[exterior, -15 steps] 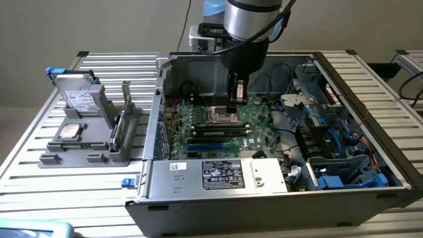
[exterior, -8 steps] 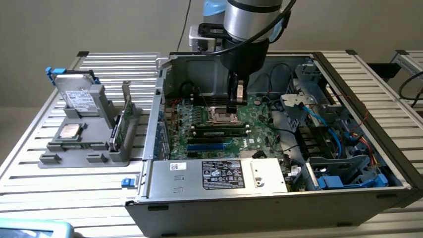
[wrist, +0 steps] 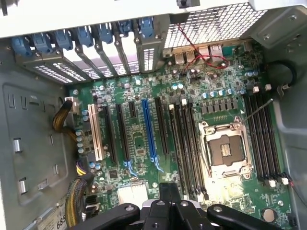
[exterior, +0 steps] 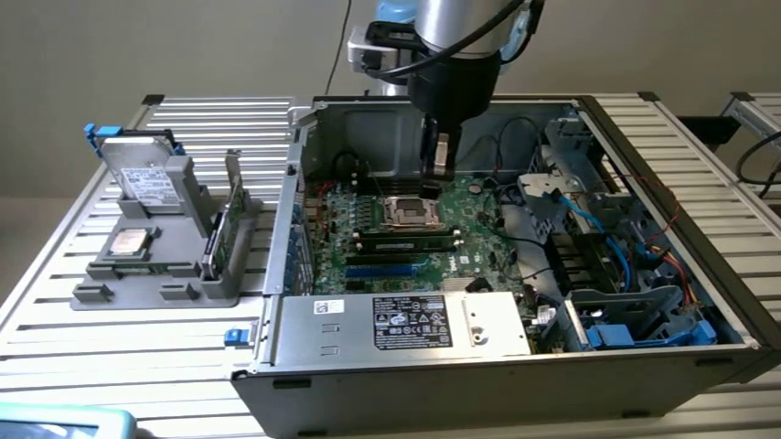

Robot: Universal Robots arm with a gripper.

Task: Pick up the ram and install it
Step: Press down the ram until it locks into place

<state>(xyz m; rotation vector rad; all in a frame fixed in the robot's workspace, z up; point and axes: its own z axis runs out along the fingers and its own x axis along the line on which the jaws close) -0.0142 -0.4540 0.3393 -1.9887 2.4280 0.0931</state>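
I am looking at an open computer case [exterior: 513,375] lying on a slatted metal table [exterior: 73,329], with the robot arm reaching down into it. The gripper [exterior: 438,172] hangs just above the motherboard [exterior: 476,224], over the empty processor socket [exterior: 411,213]. Its fingers are drawn together, and I can see nothing between them, though in the exterior view they are small and dark against the board.

A ram stick [exterior: 407,244] sits in a slot just in front of the socket, standing on edge along the board with its pale label facing sideways. I think it is seated, but I cannot tell from here whether its end clips are closed. Another thin green stick [exterior: 212,249] stands on edge in a grey holder [exterior: 183,274] on the table, at the exterior view's left, well apart from the gripper. One silver hard drive leans in the same holder.

The power supply [exterior: 403,325] hides the near edge of the board, and cable bundles cover the side at the exterior view's right.

The wrist view adds detail: the socket [wrist: 226,151] with dark memory slots [wrist: 187,153] on both sides, a long blue expansion slot [wrist: 149,129], a white one [wrist: 96,134], and the blurred black gripper body [wrist: 170,211] cut off by the frame edge.
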